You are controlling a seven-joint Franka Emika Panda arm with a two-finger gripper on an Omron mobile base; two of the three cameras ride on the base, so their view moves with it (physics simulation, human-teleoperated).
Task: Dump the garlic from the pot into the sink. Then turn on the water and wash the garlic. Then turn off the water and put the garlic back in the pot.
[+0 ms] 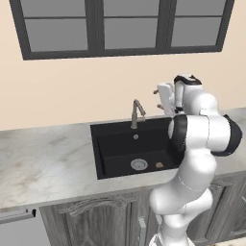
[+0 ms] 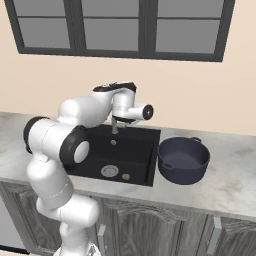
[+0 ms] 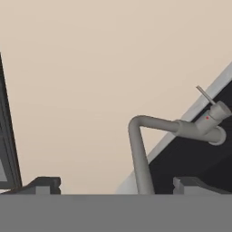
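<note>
Left base view, sink: the large matte black rectangular sink (image 1: pixel 120 149) sits in the pale marble counter (image 1: pixel 43 163), with its round steel drain (image 1: pixel 139 164) on the basin floor.
Left base view, garlic: the tiny tan-beige garlic lump (image 1: pixel 159 165) lies on the sink floor just beside the drain, on the side nearer my arm.
Left base view, faucet: the slim grey metal faucet (image 1: pixel 137 114) stands at the back rim; my hand is raised beside it, near the wall.
Right base view, pot: the round dark navy-blue pot (image 2: pixel 183 160) stands upright on the counter, touching or just beside the sink's edge, and I see nothing inside it.
Right base view, garlic: it rests in the basin near the drain, close to the front wall.
Right base view, hand: my wrist hangs above the back of the sink, over the faucet.
Hand view, gripper (image 3: pixel 117 185): my two dark fingertips (image 3: pixel 43 185) stand wide apart with nothing between them.
Hand view, faucet: its curved spout rises between my fingers, and its thin lever (image 3: pixel 206 95) sticks out at the far end.
</note>
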